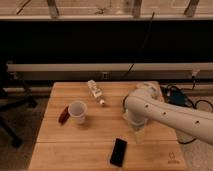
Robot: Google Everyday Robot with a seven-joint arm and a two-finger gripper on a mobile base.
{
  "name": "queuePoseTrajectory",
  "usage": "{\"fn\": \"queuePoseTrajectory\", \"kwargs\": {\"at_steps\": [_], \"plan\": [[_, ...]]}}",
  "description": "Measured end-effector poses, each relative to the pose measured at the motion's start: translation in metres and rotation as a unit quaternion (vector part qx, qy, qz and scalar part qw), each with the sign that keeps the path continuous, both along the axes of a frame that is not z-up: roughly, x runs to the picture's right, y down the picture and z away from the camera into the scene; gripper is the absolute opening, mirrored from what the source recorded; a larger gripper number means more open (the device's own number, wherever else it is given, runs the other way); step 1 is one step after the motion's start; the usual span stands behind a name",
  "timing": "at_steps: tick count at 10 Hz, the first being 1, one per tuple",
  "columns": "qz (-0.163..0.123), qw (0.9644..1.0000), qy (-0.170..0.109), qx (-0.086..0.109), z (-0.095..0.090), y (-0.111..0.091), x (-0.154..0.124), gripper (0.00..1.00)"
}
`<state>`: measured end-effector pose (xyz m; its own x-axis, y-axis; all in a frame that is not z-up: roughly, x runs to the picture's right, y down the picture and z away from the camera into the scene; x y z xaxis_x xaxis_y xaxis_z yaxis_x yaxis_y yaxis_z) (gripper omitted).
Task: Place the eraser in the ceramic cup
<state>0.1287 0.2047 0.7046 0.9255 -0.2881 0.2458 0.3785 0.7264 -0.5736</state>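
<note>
Table point(60, 150): gripper point(137, 134) near eraser point(118, 151) (cup point(77, 111) apart).

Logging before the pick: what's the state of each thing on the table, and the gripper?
eraser: lying flat, front of table, not held.
ceramic cup: upright, eraser not in it.
reddish-brown stick: lying flat beside the cup.
whitish object: lying down.
gripper: pointing down over the table, behind the eraser, apart from it.

Lab/office-type room is suggested: light wooden butcher-block table point(55, 145), black cables point(142, 45) run down a dark window wall point(75, 45), black office-chair base point(15, 105). Gripper point(137, 134) is held well above table's right part.
</note>
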Motion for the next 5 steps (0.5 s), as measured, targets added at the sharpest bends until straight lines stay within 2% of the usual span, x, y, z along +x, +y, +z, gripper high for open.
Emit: {"fn": "queuePoseTrajectory", "kwargs": {"at_steps": [3, 5], "plan": [[-0.026, 0.9995, -0.019, -0.004, 0.003, 0.01, -0.003, 0.8], [-0.061, 0.9971, -0.045, -0.008, 0.008, 0.018, -0.012, 0.8]]}}
